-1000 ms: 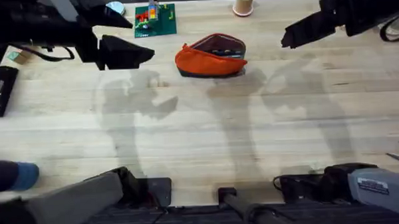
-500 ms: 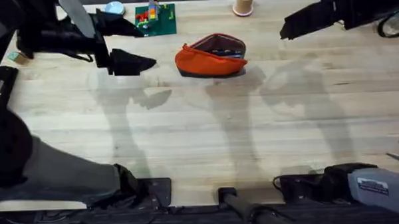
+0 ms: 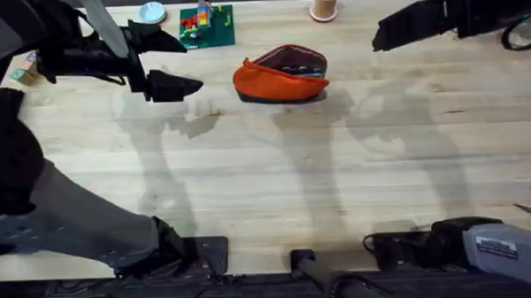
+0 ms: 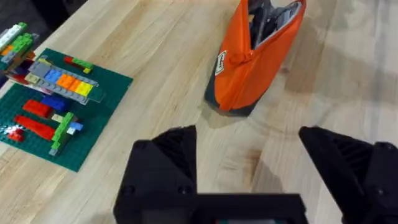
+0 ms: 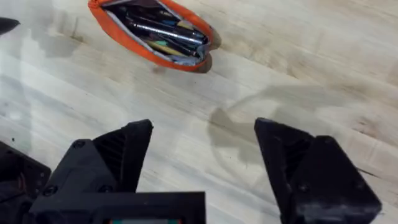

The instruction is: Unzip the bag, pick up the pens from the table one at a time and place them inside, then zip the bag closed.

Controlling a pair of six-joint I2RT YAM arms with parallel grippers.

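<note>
The orange bag (image 3: pixel 279 78) lies at the far middle of the table (image 3: pixel 275 166), its zipper open. The right wrist view looks into the bag (image 5: pixel 127 37), where dark and silver-grey pens (image 5: pixel 165 31) lie inside. My left gripper (image 3: pixel 178 61) hovers to the left of the bag, open and holding nothing. In its wrist view the bag (image 4: pixel 249 68) lies beyond the open left gripper (image 4: pixel 249 158). My right gripper (image 3: pixel 379 39) hangs high to the right of the bag. It shows open and empty in its own view (image 5: pixel 205 152).
A green brick baseplate (image 3: pixel 206 25) with coloured bricks sits behind the left gripper, also in the left wrist view (image 4: pixel 56 106). A beige cup (image 3: pixel 323 4) and a blue round object (image 3: pixel 153 10) stand at the far edge. The near half of the table is bare wood.
The left arm has swung up and looms larger at the lower left, its gripper moving lower and sideways. The right gripper has drawn a little farther back. The bag has not moved.
</note>
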